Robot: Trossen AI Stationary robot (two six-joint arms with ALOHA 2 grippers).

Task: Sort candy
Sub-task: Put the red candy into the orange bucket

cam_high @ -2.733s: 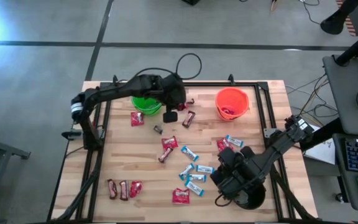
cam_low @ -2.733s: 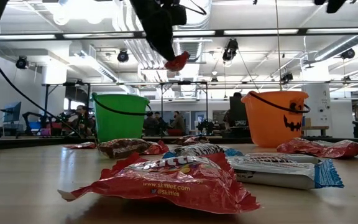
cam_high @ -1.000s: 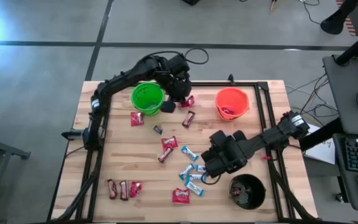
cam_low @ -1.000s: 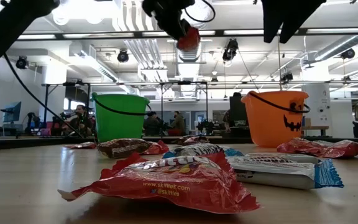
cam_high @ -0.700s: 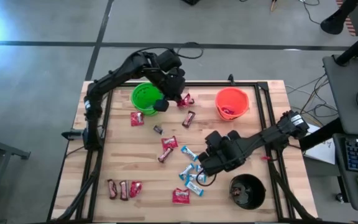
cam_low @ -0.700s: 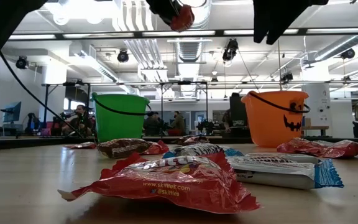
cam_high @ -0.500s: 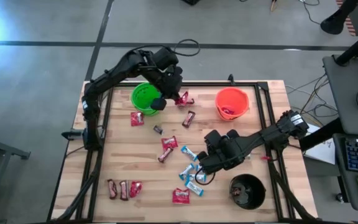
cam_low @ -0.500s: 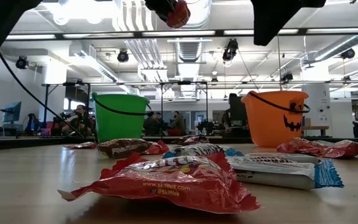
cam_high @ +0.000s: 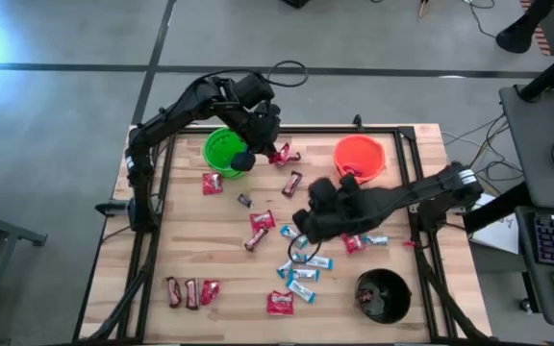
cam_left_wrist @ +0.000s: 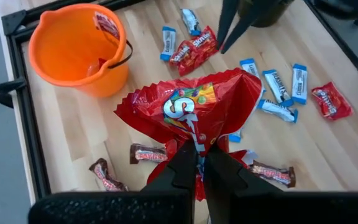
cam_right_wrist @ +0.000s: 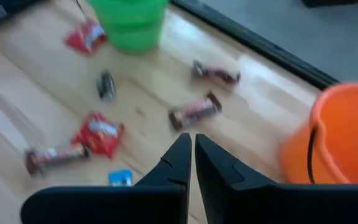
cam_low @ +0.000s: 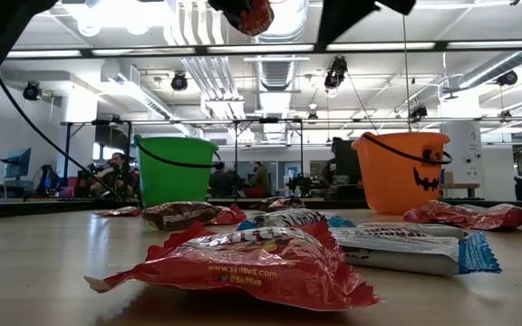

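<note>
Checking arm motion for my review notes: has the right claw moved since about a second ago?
Yes. In the high view the right claw has shifted away from the black bucket, up the table toward the orange bucket, and now hangs shut above the scattered candy.

arms: dark, jointed | left arm (cam_high: 176,111): black cable loop

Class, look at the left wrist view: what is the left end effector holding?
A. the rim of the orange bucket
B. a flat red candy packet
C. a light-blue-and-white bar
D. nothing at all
B: the left end effector is shut on the red candy packet, pinched by one edge, above the table.
</note>
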